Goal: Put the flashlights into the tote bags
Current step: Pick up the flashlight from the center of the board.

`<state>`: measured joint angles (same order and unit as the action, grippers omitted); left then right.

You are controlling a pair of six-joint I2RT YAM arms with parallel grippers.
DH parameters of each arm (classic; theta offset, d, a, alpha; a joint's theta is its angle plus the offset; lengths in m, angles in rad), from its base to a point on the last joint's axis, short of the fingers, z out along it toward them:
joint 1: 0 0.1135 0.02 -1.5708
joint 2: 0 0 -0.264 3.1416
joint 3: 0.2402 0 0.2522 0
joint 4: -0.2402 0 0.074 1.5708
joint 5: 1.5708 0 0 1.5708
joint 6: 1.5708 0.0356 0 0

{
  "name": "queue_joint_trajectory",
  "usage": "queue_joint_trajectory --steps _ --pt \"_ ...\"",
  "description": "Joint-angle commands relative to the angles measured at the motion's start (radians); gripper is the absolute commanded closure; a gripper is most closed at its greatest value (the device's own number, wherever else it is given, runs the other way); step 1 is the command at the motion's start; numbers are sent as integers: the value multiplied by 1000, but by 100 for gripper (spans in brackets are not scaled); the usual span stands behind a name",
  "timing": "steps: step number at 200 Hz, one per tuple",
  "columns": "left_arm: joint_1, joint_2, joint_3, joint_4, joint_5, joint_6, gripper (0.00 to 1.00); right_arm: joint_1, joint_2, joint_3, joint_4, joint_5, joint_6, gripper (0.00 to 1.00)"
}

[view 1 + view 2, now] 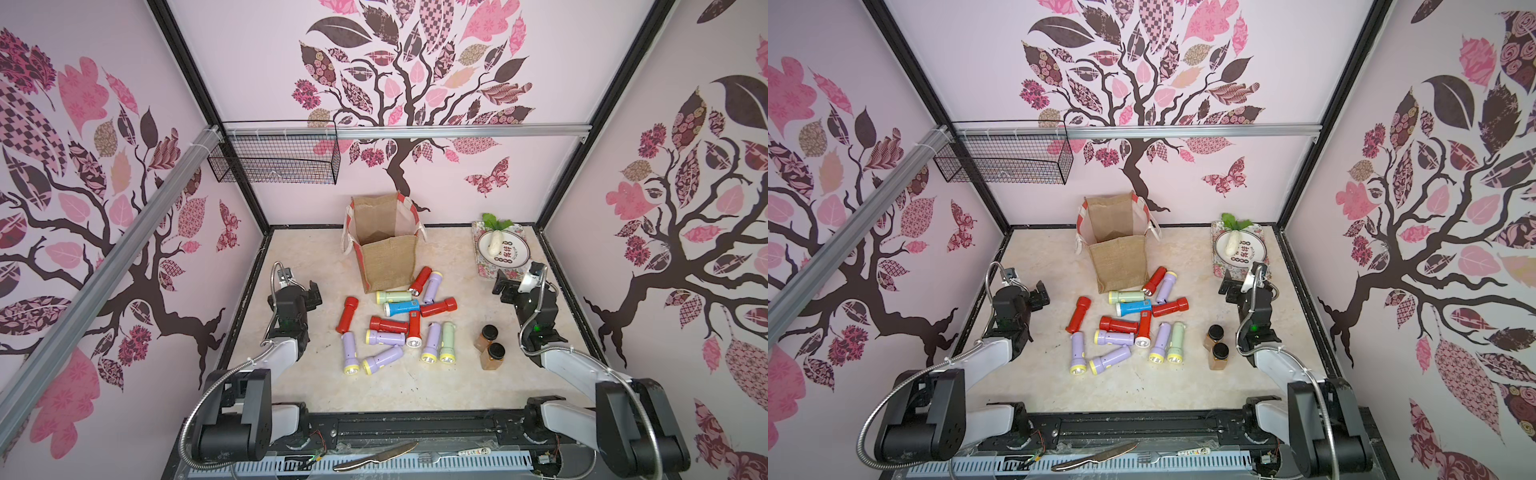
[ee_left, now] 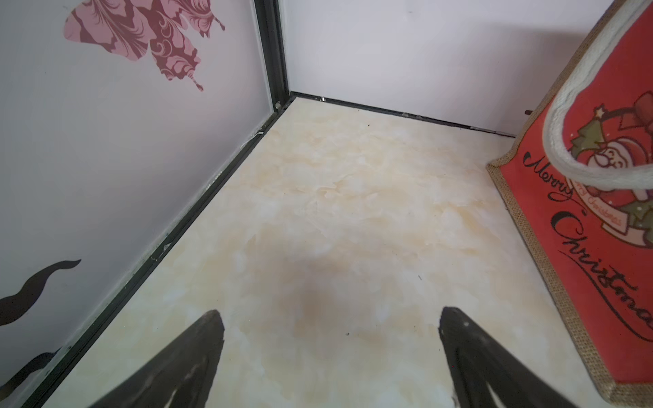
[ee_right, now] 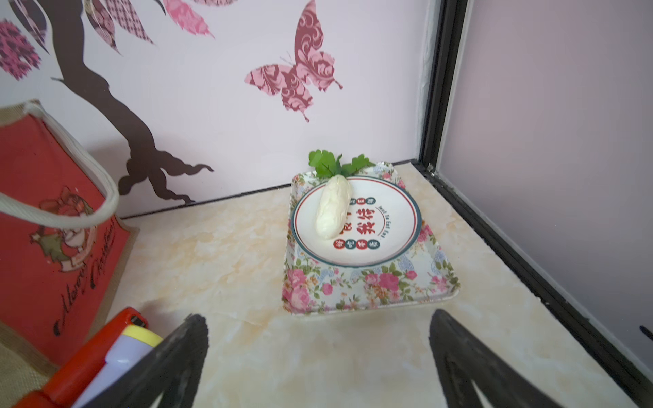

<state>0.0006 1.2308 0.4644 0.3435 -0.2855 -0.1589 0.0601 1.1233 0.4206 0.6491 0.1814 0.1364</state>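
Left pincer and right pincer, both spread and empty, flank flashlights scattered between them beside the tote bag.

You can read "Merry Christmas" in black script on the red side panels of the tote bag in both wrist views; the plate carries red Chinese characters and small curved lettering, too fine for you to read reliably.
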Motion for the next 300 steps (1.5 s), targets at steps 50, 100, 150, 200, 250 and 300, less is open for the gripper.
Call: queue_joint_trajectory --steps 50,100,150,200,250,300 --pt "-1 -165 295 -805 106 -313 2 58 -48 400 -800 29 126 0" --pt "-1 -107 404 -977 384 -279 2 140 95 644 -1052 -24 45 0" --pt "-22 33 488 -1052 567 -194 8 241 163 764 -1113 -208 -10 0" --pt "-78 147 528 -1066 591 -143 17 313 192 811 -1191 -387 -63 0" --pt "-128 282 567 -1046 572 -139 23 404 191 772 -1177 -433 -107 0" --pt "-142 372 589 -1023 495 -124 29 407 200 759 -1154 -471 -112 0"
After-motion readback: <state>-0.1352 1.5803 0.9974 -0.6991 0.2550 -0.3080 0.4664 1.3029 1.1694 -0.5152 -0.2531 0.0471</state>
